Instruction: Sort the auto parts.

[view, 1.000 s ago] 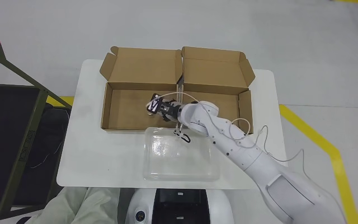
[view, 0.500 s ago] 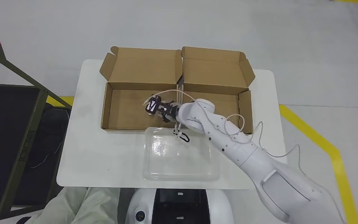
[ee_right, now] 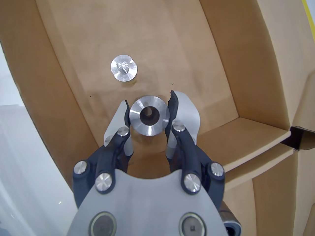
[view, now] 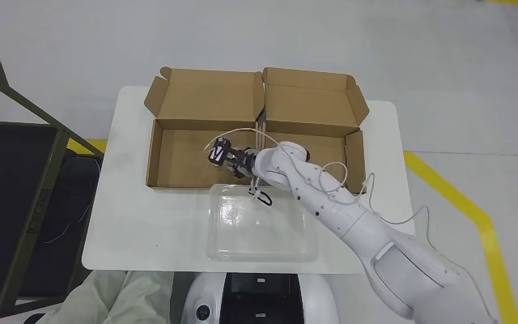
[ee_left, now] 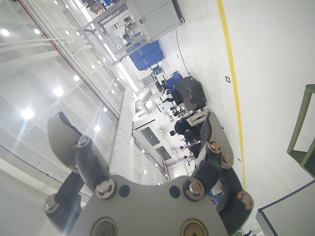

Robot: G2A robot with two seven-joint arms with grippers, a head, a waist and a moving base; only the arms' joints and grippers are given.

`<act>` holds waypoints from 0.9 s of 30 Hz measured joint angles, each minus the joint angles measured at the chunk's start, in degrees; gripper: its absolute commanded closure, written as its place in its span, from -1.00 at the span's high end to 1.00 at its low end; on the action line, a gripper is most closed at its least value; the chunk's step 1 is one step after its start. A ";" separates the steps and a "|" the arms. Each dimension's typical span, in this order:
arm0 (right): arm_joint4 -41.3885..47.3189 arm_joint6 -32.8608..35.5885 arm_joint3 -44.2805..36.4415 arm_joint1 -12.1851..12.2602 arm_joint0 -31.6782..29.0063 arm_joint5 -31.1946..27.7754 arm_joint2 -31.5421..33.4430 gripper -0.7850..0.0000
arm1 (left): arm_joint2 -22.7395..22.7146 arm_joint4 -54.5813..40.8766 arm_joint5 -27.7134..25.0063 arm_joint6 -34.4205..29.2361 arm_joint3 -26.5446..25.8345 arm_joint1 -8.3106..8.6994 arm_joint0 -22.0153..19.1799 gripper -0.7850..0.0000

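My right gripper is letting go of a silver metal ring part with a dark centre hole, between its fingers just above the floor of the left cardboard box. A second silver part, round with a small stub on top, lies on the box floor a short way beyond the first one. In the top view the right gripper sits over the right part of the left cardboard box. My left gripper is open, holds nothing and points out into the room.
A second open cardboard box adjoins the first on the right, flaps up at the back. A clear plastic tray lies in front of both boxes near the table's front edge. The white table has bare room at left.
The right gripper has shifted a little to the left inside the left box, letting go of the ring part.
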 measured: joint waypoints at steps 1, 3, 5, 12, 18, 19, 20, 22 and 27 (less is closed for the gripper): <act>-0.09 0.00 0.02 -0.12 0.07 -0.04 0.01 -0.11 | 0.00 0.00 0.00 0.00 0.00 0.00 0.00 1.00; -0.31 0.03 -0.10 -0.24 0.14 -0.01 0.14 -0.07 | 0.00 0.00 0.00 0.00 0.00 0.00 0.00 1.00; -0.62 -0.03 -0.52 -0.26 0.15 0.11 0.49 -0.05 | 0.00 0.00 0.00 0.00 0.00 0.00 0.00 1.00; -2.43 -0.45 -4.93 0.87 -1.18 0.25 3.33 -0.02 | 0.00 0.00 0.00 0.00 0.00 0.00 0.00 1.00; -3.84 -0.46 -12.84 2.92 -4.55 -1.52 7.43 0.00 | 0.00 0.00 0.00 0.00 0.00 0.00 0.00 1.00; -4.05 -0.62 -14.67 3.39 -5.45 -2.09 8.44 0.00 | 0.00 0.00 0.00 0.00 0.00 0.00 0.00 1.00; -4.26 -0.75 -16.06 3.77 -6.18 -2.52 9.24 0.03 | 0.00 0.00 0.00 0.00 0.00 0.00 0.00 1.00; -4.78 -1.16 -19.51 4.67 -8.13 -3.46 11.18 0.11 | 0.00 0.00 0.00 0.00 0.00 0.00 0.00 1.00; -7.17 -4.26 -27.67 6.96 -13.94 -5.64 16.29 0.19 | 0.00 0.00 0.00 0.00 0.00 0.00 0.00 1.00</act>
